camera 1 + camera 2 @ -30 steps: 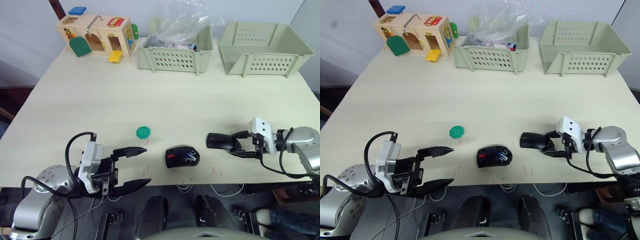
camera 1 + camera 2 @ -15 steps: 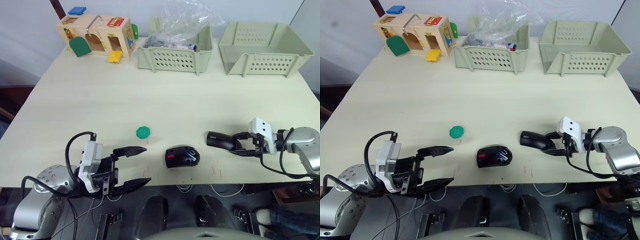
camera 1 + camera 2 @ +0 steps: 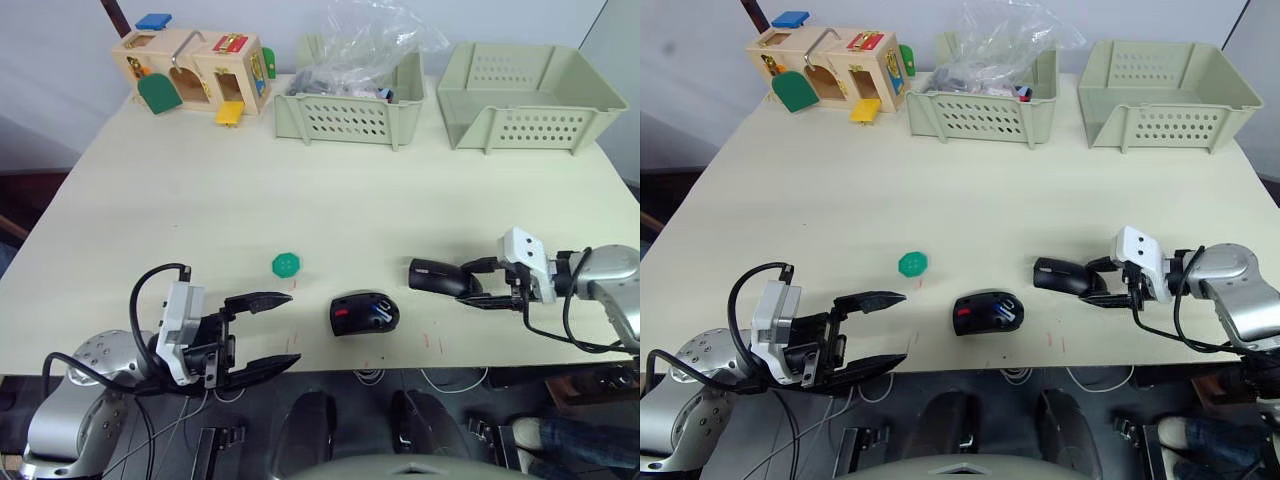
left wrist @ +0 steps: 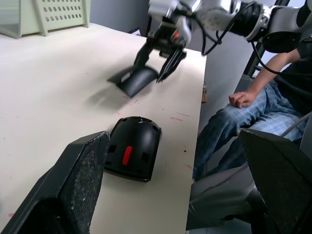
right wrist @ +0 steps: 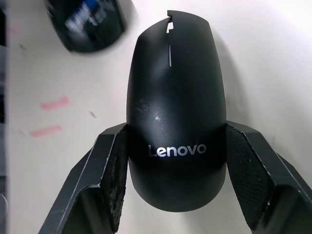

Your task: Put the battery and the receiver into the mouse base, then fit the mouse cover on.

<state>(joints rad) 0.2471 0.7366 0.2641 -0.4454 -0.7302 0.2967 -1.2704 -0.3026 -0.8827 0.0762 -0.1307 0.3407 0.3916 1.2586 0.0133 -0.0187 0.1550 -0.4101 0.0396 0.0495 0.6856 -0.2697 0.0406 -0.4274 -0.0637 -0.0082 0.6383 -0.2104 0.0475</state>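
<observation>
Near the front edge of the pale worktop (image 3: 200, 200), roughly at centre: the mouse base (image 3: 365, 313), hollow side up, a small red mark toward its nine o'clock end and something white and blue, apparently the battery (image 3: 381, 312), lodged toward its three o'clock end. Receiver not made out anywhere.

At three o'clock from the base, a short way off: the mouse cover (image 3: 439, 277), pinched at its rear between the two black fingers of the right hand (image 3: 480, 283). In the right wrist view, pads (image 5: 114, 175) pressed against both flanks of the glossy cover (image 5: 175, 117), its notched nose pointing toward the base (image 5: 87, 24) beyond. Whether the cover clears the worktop or rests on it, hard to tell.

At nine o'clock from the base, hanging at the front edge: the left hand (image 3: 258, 333), fingers spread wide, nothing between them. From the left wrist view, base (image 4: 132, 148) straight ahead between the splayed fingers, cover (image 4: 135, 80) farther off.

At ten o'clock from the base, near it: a green disc (image 3: 286, 264). Along the far edge: a wooden latch box (image 3: 192, 72) at eleven o'clock, a bin (image 3: 350, 105) stuffed with a clear bag at twelve, a second bin (image 3: 530, 95) at one. Beside the worktop in the left wrist view: a seated person in jeans (image 4: 234, 126).
</observation>
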